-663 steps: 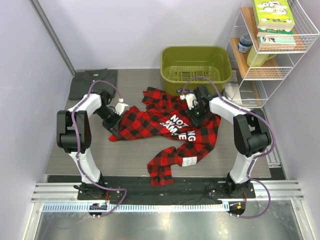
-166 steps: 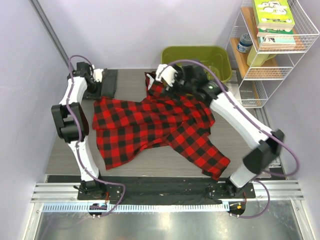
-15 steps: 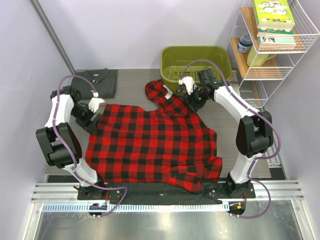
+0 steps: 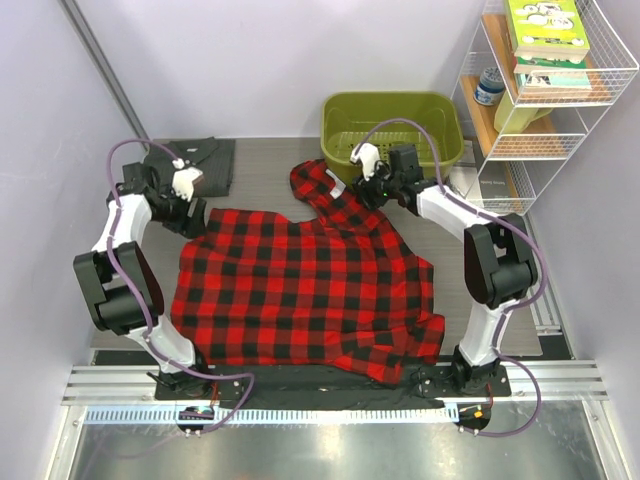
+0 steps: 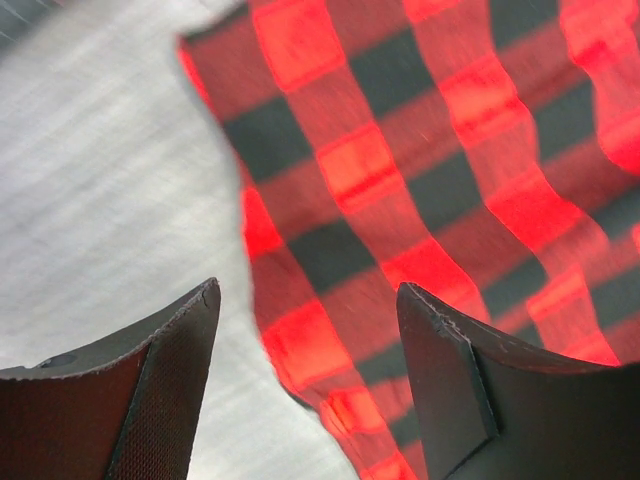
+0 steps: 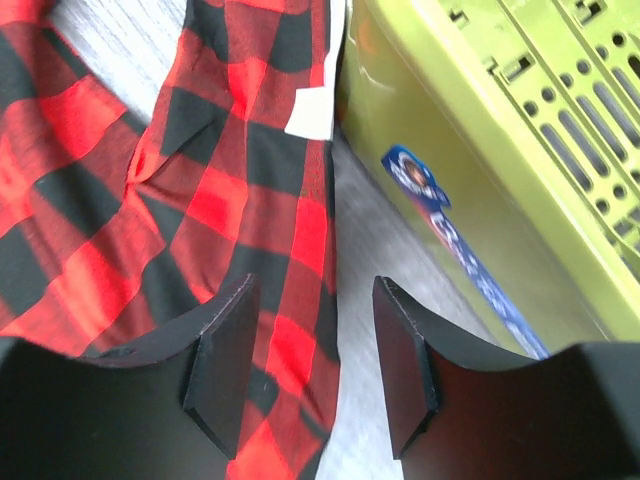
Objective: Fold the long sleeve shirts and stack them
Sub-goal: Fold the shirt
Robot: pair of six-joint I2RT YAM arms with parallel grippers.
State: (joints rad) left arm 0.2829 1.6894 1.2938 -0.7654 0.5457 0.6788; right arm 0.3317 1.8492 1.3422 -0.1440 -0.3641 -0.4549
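The red-and-black plaid shirt lies spread flat across the table's middle, one sleeve reaching toward the green bin. A dark grey shirt sits folded at the back left. My left gripper hovers open over the plaid shirt's left top corner, holding nothing. My right gripper is open above the shirt's sleeve, near its white patch, right beside the bin wall, also holding nothing.
A green plastic bin stands at the back, close to my right gripper. A white wire shelf with books and a can stands at the right. Purple walls close in on both sides.
Both grippers have lifted up and back off the plaid shirt's top edge. The shirt stays flat where it was laid.
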